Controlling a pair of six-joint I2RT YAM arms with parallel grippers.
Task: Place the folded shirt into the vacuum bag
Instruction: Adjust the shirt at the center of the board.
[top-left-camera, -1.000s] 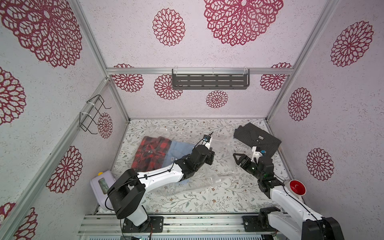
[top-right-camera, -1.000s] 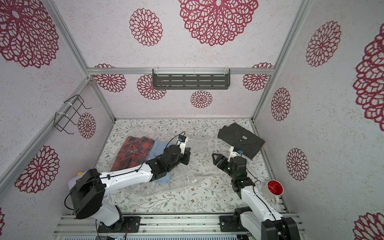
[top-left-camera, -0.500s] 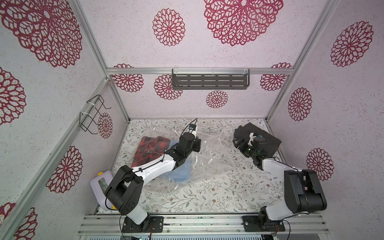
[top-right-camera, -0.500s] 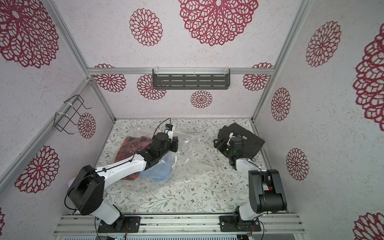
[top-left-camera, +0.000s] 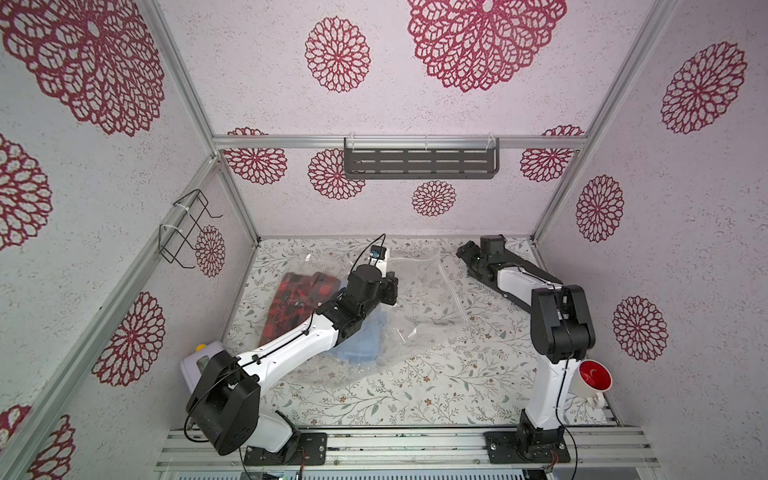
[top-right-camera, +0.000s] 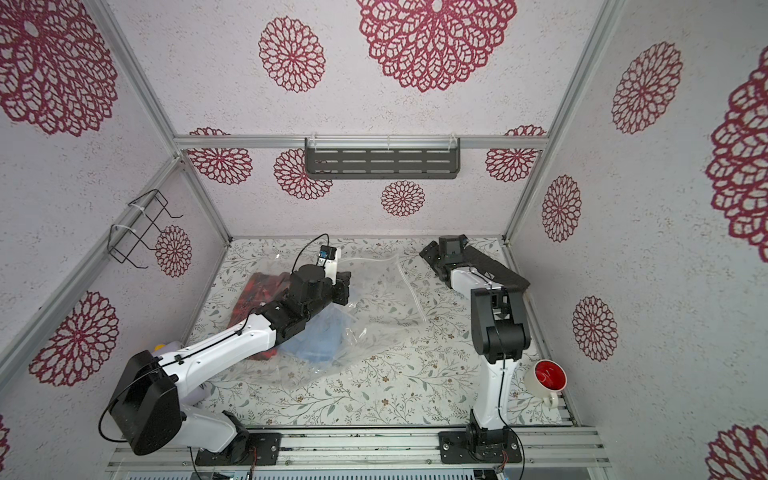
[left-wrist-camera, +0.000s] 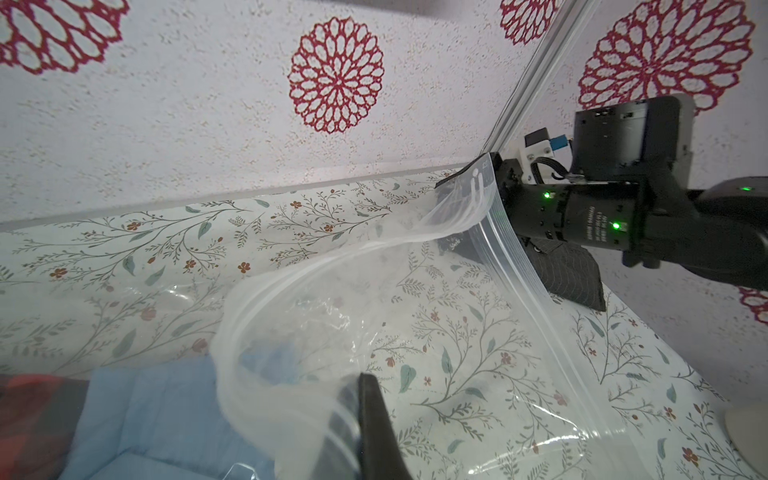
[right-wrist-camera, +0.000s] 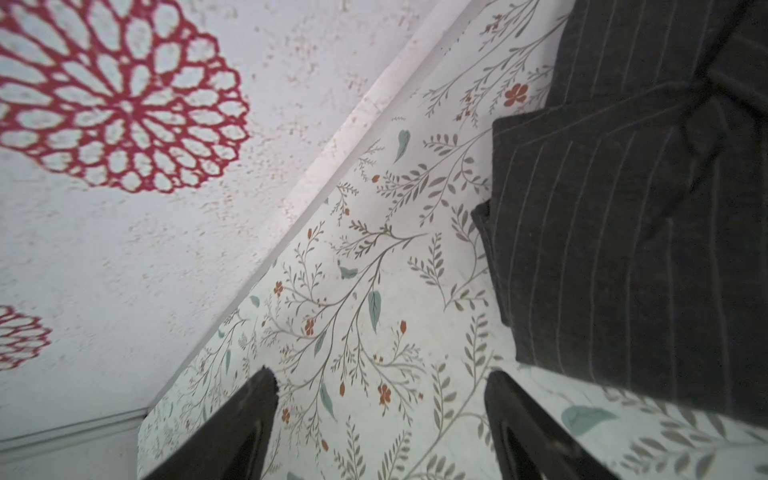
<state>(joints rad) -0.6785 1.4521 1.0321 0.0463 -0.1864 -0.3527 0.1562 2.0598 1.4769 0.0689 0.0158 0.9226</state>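
The clear vacuum bag (top-left-camera: 419, 299) (top-right-camera: 382, 299) lies crumpled across the middle of the floral table. My left gripper (top-left-camera: 390, 286) (left-wrist-camera: 365, 378) is shut on the bag's zip-seal edge (left-wrist-camera: 515, 257) and holds it raised, so the mouth gapes. A dark pinstriped folded shirt (top-right-camera: 494, 266) (right-wrist-camera: 623, 228) lies at the back right corner. My right gripper (top-left-camera: 463, 251) (right-wrist-camera: 378, 378) stands open over bare table just beside that shirt's edge, holding nothing.
A blue folded shirt (top-left-camera: 361, 345) lies under the clear plastic, with a red plaid one (top-left-camera: 299, 299) beside it at the left. A white cup with a red inside (top-left-camera: 594, 376) stands front right. A white device (top-left-camera: 199, 361) sits front left.
My right arm has moved straight back beside the dark shirt. My left gripper has carried the bag's edge a little leftward.
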